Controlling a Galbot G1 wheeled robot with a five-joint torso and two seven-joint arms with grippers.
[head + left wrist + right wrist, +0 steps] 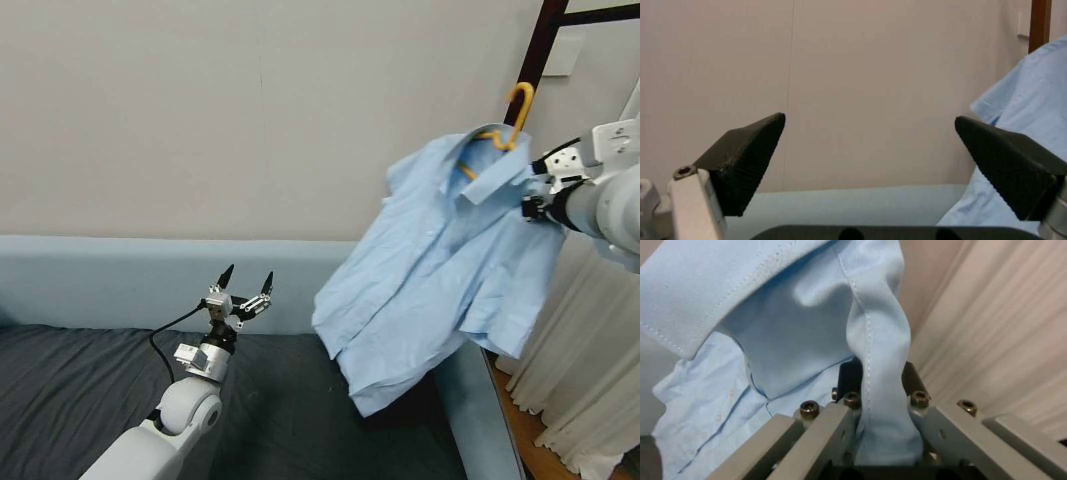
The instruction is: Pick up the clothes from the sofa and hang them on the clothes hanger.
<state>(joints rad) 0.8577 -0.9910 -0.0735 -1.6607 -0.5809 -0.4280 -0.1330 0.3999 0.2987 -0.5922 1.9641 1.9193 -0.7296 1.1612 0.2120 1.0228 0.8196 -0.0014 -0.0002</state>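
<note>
A light blue shirt (440, 270) on a yellow hanger (512, 120) hangs in the air at the right, well above the sofa (100, 290). My right gripper (532, 190) is shut on the shirt's shoulder fabric near the collar; in the right wrist view the cloth (883, 385) is pinched between its fingers. The hanger's hook is close to a dark wooden rack post (535, 55). My left gripper (243, 285) stands open and empty over the sofa seat, fingertips pointing up. The left wrist view shows its pads (747, 155) wide apart, with the shirt's edge (1033, 100) beyond.
The sofa has a pale blue back and a dark grey seat (80, 390). A plain wall (250, 110) stands behind it. White curtains (590, 370) hang at the right over a strip of wooden floor (535, 440).
</note>
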